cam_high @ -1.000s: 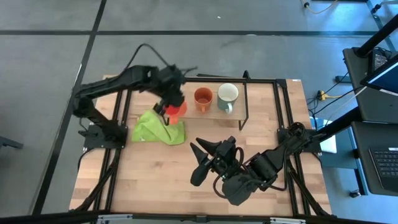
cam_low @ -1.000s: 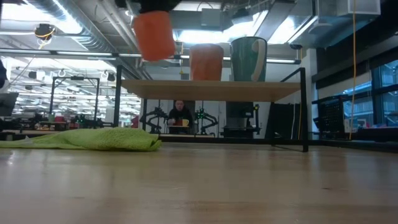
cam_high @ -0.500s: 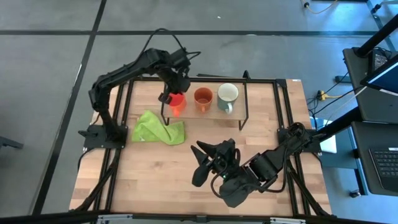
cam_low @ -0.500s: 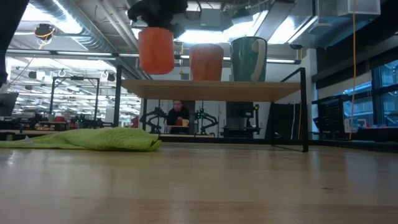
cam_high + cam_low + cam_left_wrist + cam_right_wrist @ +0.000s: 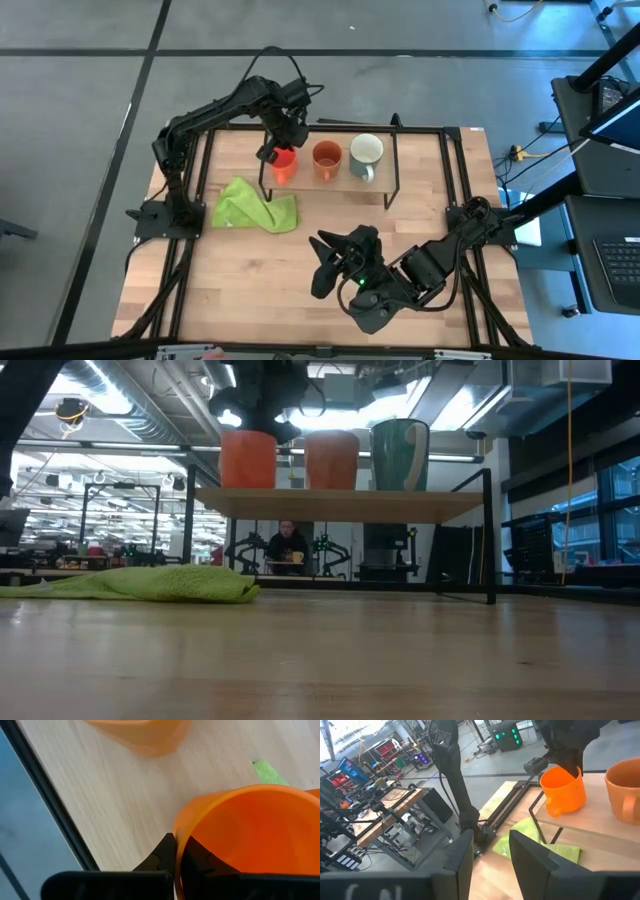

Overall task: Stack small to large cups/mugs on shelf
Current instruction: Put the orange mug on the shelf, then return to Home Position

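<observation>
The orange-red mug stands upright on the left end of the light-wood shelf, base on the board in the low view. The brown-orange mug and the pale green mug stand to its right on the shelf. My left gripper is above the orange-red mug, shut on it. My right gripper is open and empty over the near middle of the table. My left gripper holds the orange-red mug by its rim, on the far-left side of the mug. One finger is inside the mug and one is outside. The fingers come from above, pointing down. The mug stands upright with its base on the shelf.
A lime-green cloth lies on the tabletop in front of the shelf's left end. The shelf's black legs stand at its ends. Bare tabletop lies near and left of the right arm. A person is in the room beyond.
My left gripper has carried the orange-red mug toward the far edge and down, from above the cloth to the shelf. The mug was tilted and clear of the board; it now stands upright on the shelf's left end beside the brown-orange mug.
</observation>
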Controlling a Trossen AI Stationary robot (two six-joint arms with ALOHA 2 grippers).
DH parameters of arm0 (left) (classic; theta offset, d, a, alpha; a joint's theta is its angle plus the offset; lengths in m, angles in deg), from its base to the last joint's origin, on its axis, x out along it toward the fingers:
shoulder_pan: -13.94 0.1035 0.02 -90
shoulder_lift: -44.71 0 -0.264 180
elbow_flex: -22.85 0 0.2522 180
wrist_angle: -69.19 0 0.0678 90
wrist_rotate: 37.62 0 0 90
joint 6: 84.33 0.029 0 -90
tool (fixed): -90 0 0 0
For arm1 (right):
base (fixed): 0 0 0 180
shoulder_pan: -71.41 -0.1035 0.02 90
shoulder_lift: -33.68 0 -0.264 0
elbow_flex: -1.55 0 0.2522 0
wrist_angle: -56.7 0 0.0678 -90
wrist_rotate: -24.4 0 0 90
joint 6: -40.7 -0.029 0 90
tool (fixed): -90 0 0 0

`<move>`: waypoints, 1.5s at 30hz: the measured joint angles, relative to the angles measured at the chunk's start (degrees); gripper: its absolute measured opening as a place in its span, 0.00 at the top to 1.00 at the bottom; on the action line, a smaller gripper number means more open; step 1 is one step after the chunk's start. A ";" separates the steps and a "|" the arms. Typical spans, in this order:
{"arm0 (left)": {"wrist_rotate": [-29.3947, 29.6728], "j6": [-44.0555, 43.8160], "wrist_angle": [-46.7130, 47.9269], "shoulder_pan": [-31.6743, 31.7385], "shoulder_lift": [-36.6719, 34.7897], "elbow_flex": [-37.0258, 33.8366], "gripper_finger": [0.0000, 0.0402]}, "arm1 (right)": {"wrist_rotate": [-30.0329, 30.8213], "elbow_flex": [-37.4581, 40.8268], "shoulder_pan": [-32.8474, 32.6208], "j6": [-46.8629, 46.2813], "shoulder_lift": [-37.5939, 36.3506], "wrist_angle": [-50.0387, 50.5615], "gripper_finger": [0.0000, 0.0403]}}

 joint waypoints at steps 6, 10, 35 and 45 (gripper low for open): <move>-0.10 -0.16 -0.21 -0.05 -0.02 0.00 0.99 | -1.78 0.00 0.59 -2.14 0.00 1.30 0.68; -0.08 -1.46 -1.36 -0.05 -0.02 -0.02 0.95 | -4.89 0.00 1.58 -3.41 0.00 2.69 0.68; 3.66 -6.78 -2.68 -0.05 -4.36 -0.09 0.87 | -10.11 0.00 3.72 -9.47 0.02 9.91 0.68; -10.47 -17.76 -1.34 -1.09 -17.25 -0.09 0.87 | -8.57 -1.05 5.48 -6.54 -3.05 15.34 0.68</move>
